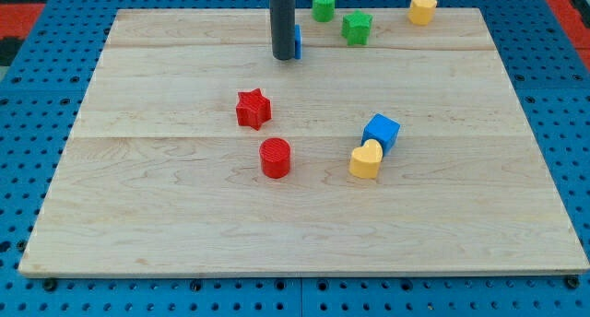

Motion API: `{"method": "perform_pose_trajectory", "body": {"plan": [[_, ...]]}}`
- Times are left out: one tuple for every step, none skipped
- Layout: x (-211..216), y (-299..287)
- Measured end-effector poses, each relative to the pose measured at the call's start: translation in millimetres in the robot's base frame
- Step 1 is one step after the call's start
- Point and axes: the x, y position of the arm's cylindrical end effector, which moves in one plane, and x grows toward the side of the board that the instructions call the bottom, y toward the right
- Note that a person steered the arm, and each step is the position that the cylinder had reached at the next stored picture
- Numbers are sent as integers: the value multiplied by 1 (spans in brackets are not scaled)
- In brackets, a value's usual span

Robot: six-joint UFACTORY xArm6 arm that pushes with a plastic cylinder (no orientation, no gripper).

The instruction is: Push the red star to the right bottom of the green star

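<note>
The red star (253, 109) lies left of the board's middle. The green star (357, 27) lies near the view's top, right of centre. My tip (283, 56) stands near the top, left of the green star and above the red star, apart from both. It hides most of a blue block (297, 42) right behind it; that block's shape cannot be made out.
A red cylinder (275, 158) lies just below the red star. A blue cube (381, 131) touches a yellow heart (366, 159) at right of centre. A green cylinder (323, 5) and a yellow block (421, 8) lie at the top edge. The wooden board (138, 216) rests on blue pegboard.
</note>
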Motion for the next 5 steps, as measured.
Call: {"method": "perform_pose_trajectory", "body": {"plan": [[23,-1],[97,-3],[169,-6],[188,-67],[165,-111]]}}
